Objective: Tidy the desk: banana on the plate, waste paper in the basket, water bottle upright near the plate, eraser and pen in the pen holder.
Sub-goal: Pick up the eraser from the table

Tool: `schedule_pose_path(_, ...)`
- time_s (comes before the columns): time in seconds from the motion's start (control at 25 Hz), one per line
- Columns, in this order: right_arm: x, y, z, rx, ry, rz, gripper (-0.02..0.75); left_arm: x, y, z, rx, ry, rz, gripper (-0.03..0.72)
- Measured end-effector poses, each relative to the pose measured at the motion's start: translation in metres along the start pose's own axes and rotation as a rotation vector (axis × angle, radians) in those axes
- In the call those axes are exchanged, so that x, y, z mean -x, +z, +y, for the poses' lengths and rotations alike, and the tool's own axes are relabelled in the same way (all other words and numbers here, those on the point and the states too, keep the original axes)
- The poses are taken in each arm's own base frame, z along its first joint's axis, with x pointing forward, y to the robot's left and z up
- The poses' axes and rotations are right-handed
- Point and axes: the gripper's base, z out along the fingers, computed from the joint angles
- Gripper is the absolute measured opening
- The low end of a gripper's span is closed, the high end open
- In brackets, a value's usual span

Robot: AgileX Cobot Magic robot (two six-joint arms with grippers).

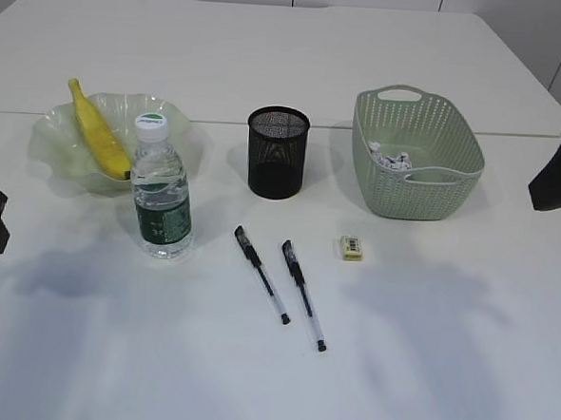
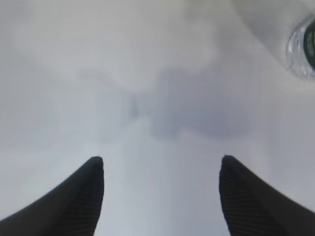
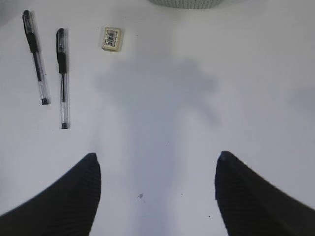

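Left tool (image 2: 161,196) spread wide over bare worktop (image 2: 147,73), empty. Right tool (image 3: 156,196) likewise spread, empty, hovering near the pens. Two pens on the worktop, side by side and slanted: left pen (image 1: 261,274), right pen (image 1: 303,294). One eraser (image 1: 351,249) just right of them (barcode label up). One banana (image 1: 100,130) lying in the plate (image 1: 185,128). One bottle (image 1: 162,190) upright, capped, just in front of the plate. One mesh holder (image 1: 277,153), contents not visible. One basket (image 1: 445,172) with crumpled paper (image 1: 395,161) inside.
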Motion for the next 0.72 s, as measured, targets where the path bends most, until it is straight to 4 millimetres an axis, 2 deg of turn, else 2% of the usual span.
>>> schedule_pose_path(0.24, 0.004, 0.014, 0.004, 0.056, 0.041, 0.035, 0.536, -0.005, -0.012, -0.001, 0.006, 0.092, 0.199, 0.517)
schedule_pose_path(0.32, 0.011, 0.016, 0.006, 0.078, 0.056, 0.034, 0.536, -0.009, -0.013, -0.001, 0.008, 0.101, 0.240, 0.517)
schedule_pose_path(0.52, 0.039, 0.019, 0.008, 0.097, 0.061, 0.016, 0.536, -0.011, -0.014, -0.002, -0.005, 0.085, 0.262, 0.510)
schedule_pose_path(0.56, 0.046, 0.018, 0.008, 0.100, 0.060, 0.014, 0.536, -0.011, -0.014, -0.003, -0.012, 0.078, 0.263, 0.529)
schedule_pose_path(0.72, 0.070, 0.032, 0.013, 0.109, 0.044, 0.043, 0.536, -0.011, -0.014, -0.006, -0.040, 0.048, 0.260, 0.512)
